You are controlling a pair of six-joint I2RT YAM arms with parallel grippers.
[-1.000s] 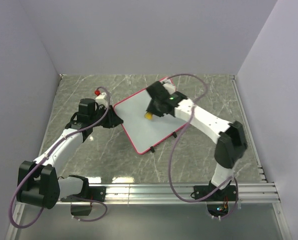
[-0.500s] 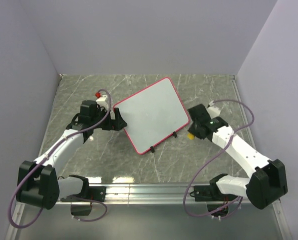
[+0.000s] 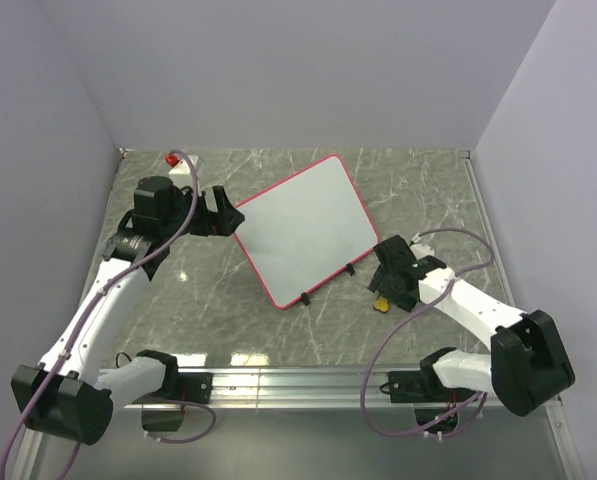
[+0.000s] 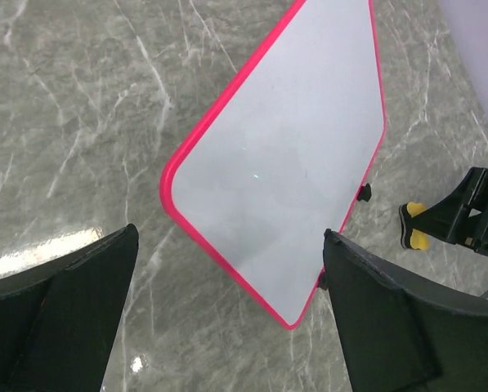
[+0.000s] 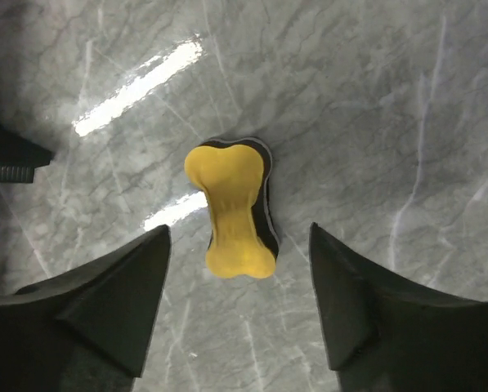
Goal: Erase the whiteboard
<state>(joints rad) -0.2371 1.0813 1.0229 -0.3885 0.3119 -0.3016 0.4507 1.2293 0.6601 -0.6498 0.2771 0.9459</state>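
A grey marbled counter (image 3: pixel 208 300) is filling the floor of a booth with pale lilac walls (image 3: pixel 298 70). A ribbed metal rail (image 3: pixel 318 380) is running along the bottom of the frame. Two arms are rising from that rail, one at lower left and one at lower right.

Nearest, at lower right of the top view, the right fingers (image 3: pixel 386 285) are pointing down at the counter. They are standing wide apart and gripping nothing. One yellow bone-shaped eraser (image 5: pixel 230 211) with a black underside is lying flat on the counter. In the right wrist view it is sitting in the gap between the fingers, touching neither. It is lying just to the right of the whiteboard's lower right edge.

One whiteboard (image 3: pixel 303 228) is lying flat at the centre of the frame, turned so that a corner is pointing toward the rail. Its thin red-pink rim is curving round at the corners, and its face is showing plain white with a soft sheen. Two small black clips (image 3: pixel 305 298) are sticking out from its lower right edge.

Farther back, at upper left, the left fingers (image 3: pixel 221 205) are hanging near the board's left corner. They are spread wide and holding nothing.
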